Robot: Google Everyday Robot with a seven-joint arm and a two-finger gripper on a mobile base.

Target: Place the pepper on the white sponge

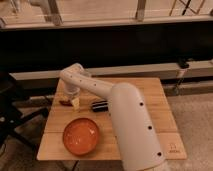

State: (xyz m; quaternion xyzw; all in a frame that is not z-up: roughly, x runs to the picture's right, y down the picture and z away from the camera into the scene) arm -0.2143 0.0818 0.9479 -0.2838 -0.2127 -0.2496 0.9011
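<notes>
One camera view looks down on a pale wooden slatted table (145, 100) in the middle of the frame. A thick white robot arm (130, 125) rises from the lower right and bends toward the table's upper left. There the tool (73, 95) hangs low, and I cannot tell whether it is apart or together. Just below it shows the tool's own small pale yellowish-white finger. The small dark red elongated pepper (65, 102) lies on the table just left of that finger, below-left of the tool. A black striped oblong block (100, 105) lies to the right, and a round orange bowl (80, 136) sits lower down.
</notes>
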